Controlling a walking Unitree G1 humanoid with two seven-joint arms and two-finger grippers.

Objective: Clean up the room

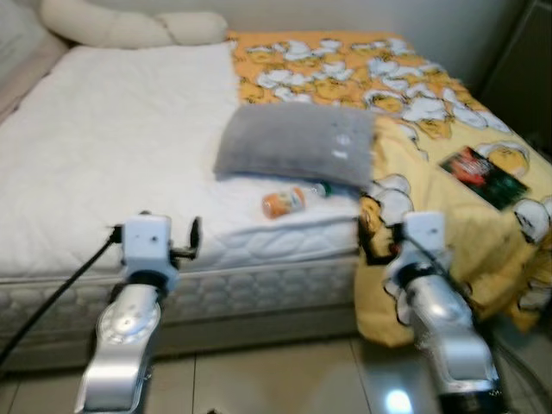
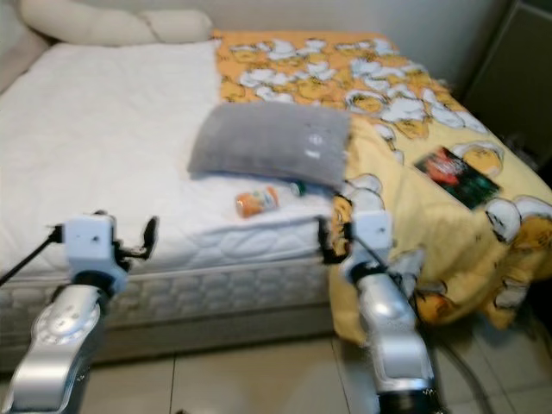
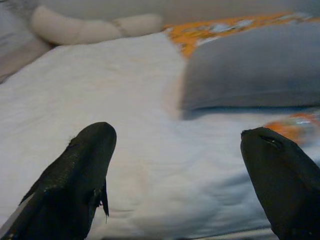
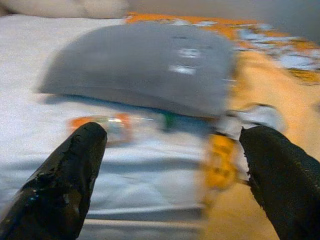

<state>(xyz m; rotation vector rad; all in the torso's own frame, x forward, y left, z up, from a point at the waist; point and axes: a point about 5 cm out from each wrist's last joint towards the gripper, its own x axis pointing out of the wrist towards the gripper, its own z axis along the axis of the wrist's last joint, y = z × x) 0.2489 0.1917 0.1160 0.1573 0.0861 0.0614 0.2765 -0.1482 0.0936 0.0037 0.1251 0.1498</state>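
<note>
An orange bottle (image 1: 284, 203) with a green cap lies on its side on the white mattress (image 1: 121, 147), just in front of a grey pillow (image 1: 297, 142). A dark book (image 1: 483, 177) rests on the yellow duck-print blanket (image 1: 414, 103), which covers the bed's right side and hangs over its edge. My left gripper (image 3: 177, 137) is open, held above the mattress's front edge, left of the bottle. In the right wrist view my right gripper (image 4: 174, 134) is open too, facing the bottle (image 4: 107, 125) and pillow from the blanket's hanging corner. Neither holds anything.
A long cream pillow (image 1: 129, 30) lies along the head of the bed. The tiled floor (image 1: 259, 379) runs below the bed front. A dark cabinet (image 1: 526, 69) stands at the far right beside the bed.
</note>
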